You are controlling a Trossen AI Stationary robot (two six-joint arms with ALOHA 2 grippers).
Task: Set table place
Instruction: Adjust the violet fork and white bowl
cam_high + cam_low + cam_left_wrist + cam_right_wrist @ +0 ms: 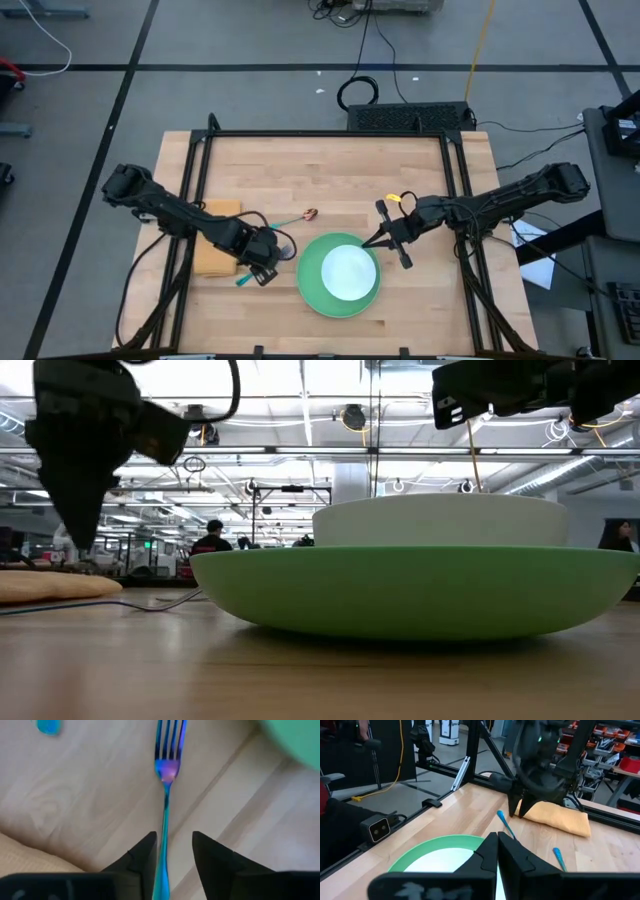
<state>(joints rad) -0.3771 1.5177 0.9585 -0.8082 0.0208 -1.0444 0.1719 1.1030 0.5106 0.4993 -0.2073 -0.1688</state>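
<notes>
While hovering low over the bench (330,170), left claw (172,852) spread open astride the blue fork (166,765), lying flat between tan cloth (215,252) and green plate (315,290), tines iridescent; white bowl (349,271) sitting in the plate; copper spoon (300,215) just beyond; right claw (497,851) pinched closed, empty, beside the plate

The setting is a robotics lab or industrial workshop. A black-framed wooden counter (330,170) stands on a grey floor marked with tape lines (300,67). Loose cables (358,92), overhead strip lighting (300,420) and metal racking (600,740) surround it.
</notes>
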